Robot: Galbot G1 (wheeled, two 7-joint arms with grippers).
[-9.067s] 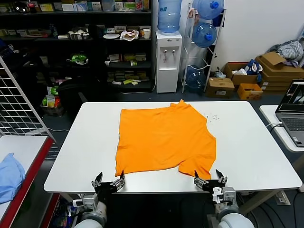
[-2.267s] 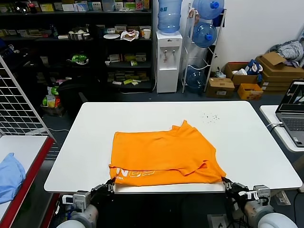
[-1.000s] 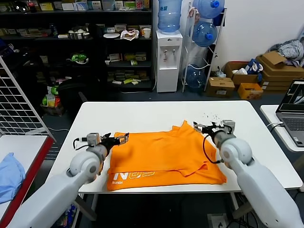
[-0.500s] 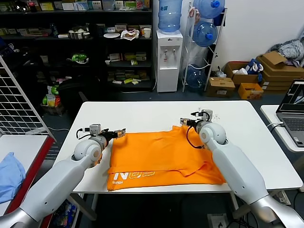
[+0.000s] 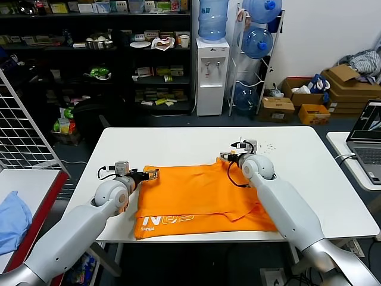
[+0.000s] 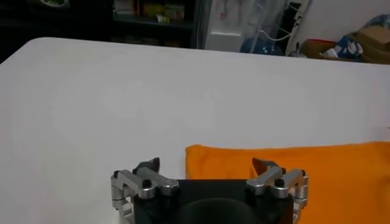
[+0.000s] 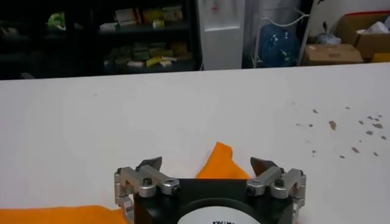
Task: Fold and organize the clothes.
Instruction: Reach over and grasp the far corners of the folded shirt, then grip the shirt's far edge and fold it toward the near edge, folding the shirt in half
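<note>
Hovering open at the T-shirt [image 5: 205,193] far edge: left end effector [image 5: 151,174], right end effector [image 5: 225,157], bare table [image 5: 178,143] beyond.

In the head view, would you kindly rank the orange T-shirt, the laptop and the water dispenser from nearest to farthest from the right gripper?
1. Orange T-shirt: its far edge lies right at the open right gripper, mid-table.
2. Water dispenser: on the floor beyond the table's far edge.
3. Laptop: on the neighbouring table at the robot's far right.
</note>
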